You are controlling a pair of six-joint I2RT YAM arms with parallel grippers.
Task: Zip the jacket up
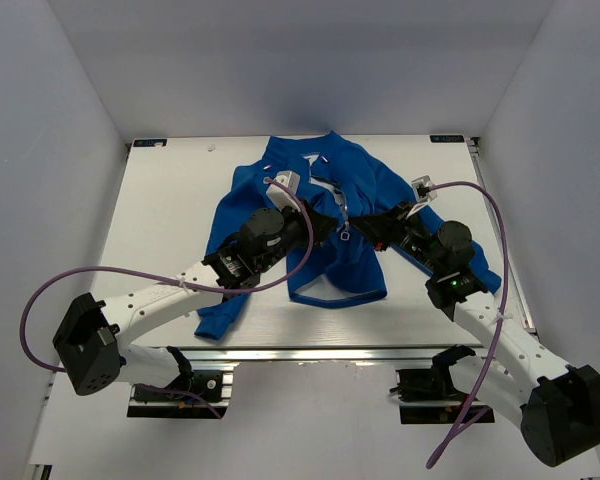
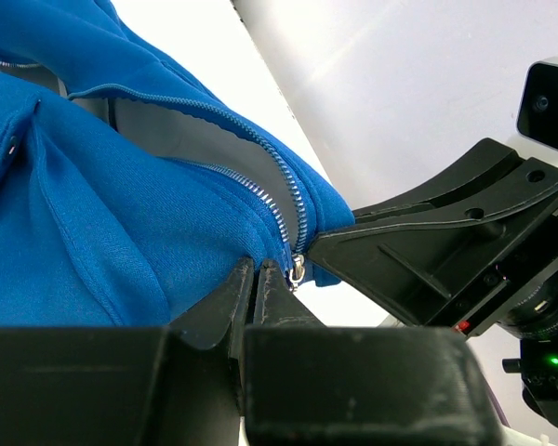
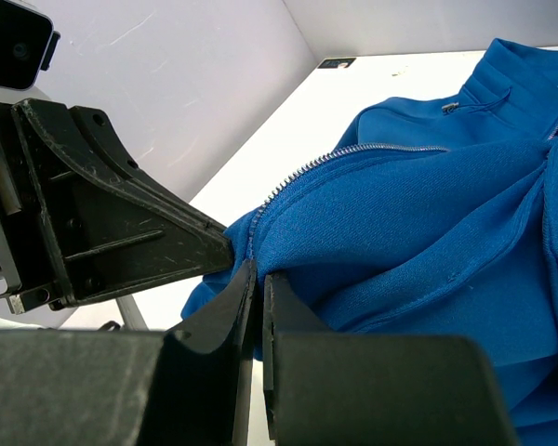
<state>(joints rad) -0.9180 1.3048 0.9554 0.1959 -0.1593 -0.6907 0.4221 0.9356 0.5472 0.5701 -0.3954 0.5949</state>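
The royal-blue jacket (image 1: 365, 185) lies on the white table (image 1: 160, 200), collar at the back, its front lifted at the middle. My left gripper (image 1: 330, 222) and right gripper (image 1: 366, 226) meet there from either side. In the left wrist view my left gripper (image 2: 256, 267) is shut on the jacket's (image 2: 121, 232) edge right beside the zipper teeth (image 2: 279, 186) and the silver slider (image 2: 298, 269). In the right wrist view my right gripper (image 3: 259, 269) is shut on the jacket's (image 3: 428, 204) other zipper edge. The zipper stands open above the slider.
Grey walls enclose the table at the left, back and right. The table's front edge (image 1: 310, 345) runs just ahead of the arm bases. Each wrist view shows the other gripper close by: the right gripper's finger (image 2: 428, 251), the left gripper's finger (image 3: 102, 223).
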